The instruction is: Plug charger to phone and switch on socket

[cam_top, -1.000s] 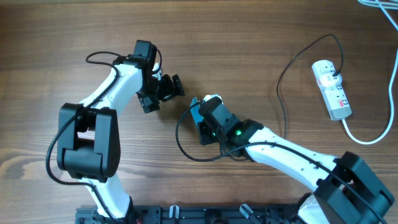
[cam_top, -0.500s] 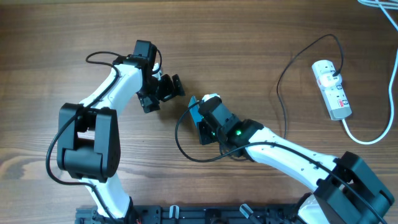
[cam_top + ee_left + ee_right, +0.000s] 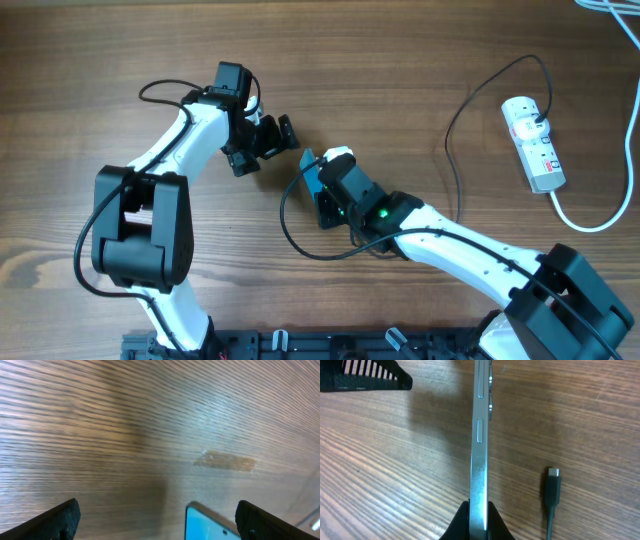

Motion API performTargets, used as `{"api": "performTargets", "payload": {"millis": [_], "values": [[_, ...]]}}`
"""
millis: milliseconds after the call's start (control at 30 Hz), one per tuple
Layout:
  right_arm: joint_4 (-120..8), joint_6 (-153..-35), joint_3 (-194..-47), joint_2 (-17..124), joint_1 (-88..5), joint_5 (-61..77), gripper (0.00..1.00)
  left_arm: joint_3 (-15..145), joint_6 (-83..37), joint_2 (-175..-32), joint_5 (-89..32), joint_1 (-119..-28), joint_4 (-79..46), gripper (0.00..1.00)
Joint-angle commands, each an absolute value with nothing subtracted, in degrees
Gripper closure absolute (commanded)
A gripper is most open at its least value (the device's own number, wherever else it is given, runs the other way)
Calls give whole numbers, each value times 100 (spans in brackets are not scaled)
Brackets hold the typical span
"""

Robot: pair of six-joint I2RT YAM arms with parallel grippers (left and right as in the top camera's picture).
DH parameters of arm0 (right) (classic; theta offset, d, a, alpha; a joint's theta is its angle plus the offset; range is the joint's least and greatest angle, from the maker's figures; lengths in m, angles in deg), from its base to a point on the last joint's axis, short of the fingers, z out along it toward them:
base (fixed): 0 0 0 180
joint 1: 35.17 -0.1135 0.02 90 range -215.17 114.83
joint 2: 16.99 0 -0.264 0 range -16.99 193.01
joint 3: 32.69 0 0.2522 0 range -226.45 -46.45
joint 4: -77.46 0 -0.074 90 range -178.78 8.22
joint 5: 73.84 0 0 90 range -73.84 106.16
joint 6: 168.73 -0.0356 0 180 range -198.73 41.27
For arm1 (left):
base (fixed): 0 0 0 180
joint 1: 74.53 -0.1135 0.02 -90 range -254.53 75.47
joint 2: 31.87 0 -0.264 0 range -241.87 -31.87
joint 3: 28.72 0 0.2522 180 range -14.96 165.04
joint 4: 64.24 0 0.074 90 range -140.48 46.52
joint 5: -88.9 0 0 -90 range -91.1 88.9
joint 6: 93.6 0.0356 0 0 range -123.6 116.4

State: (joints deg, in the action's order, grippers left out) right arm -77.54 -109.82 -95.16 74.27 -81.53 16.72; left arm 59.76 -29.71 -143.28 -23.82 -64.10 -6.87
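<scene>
A brown wooden tabletop (image 3: 420,60) with fine horizontal grain fills the view; soft light leaves a pale sheen.

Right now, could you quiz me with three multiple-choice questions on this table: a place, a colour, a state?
1. Where is the charger's connector tip? A) plugged into the phone B) on the table beside the phone C) hanging in mid-air
2. The phone's screen colour? A) turquoise B) red C) black
3. The right pincer is: A) wide open B) out of sight C) shut on the phone

B: it lies on wood, apart from the phone. A: turquoise shows in the left wrist view. C: it clamps the phone's edge.
</scene>
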Motion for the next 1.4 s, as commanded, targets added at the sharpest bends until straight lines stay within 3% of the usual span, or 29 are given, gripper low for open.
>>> {"api": "performTargets", "payload": {"millis": [0, 200, 300, 433, 633, 733, 900, 967, 1000, 1033, 1367], "values": [[-8086, -10882, -9638, 7331, -8125, 1880, 96, 5930, -2195, -14142, -3560, -6591, -726, 0], [-9028, -11476, -9638, 6850, -7301, 103, 96, 5930, -372, -13836, -7831, -7793, -923, 0], [-9788, -12036, -9638, 6678, -6755, -1169, 96, 5930, 253, -13836, -9138, -8126, -918, 0], [-10372, -12552, -9638, 6682, -6433, -1720, 96, 5928, 264, -13826, -9147, -8064, -918, 0], [-10551, -12619, -9638, 6704, -6418, -1720, 95, 5930, 229, -13716, -9145, -7566, -964, 12], [-10691, -12639, -9638, 6704, -6420, -1744, 96, 5930, 59, -13716, -9142, -7400, -1176, 12], [-10674, -12694, -9638, 6706, -6425, -1854, 96, 5930, -1546, -13712, -9142, -7278, -2481, 18], [-10674, -12692, -9638, 6706, -6422, -1867, 96, 5930, -2367, -13712, -9145, -7278, -3102, 30], [-10674, -12694, -9638, 6706, -6422, -1867, 96, 5930, -2859, -13712, -9142, -7269, -3506, 44], [-10674, -12694, -9638, 6706, -6425, -1867, 96, 5930, -3137, -13712, -9142, -7256, -3744, 48], [-10604, -12847, -9638, 6706, -6422, -1867, 96, 5930, -5084, -13712, -9136, -6864, -5873, 49]]}}
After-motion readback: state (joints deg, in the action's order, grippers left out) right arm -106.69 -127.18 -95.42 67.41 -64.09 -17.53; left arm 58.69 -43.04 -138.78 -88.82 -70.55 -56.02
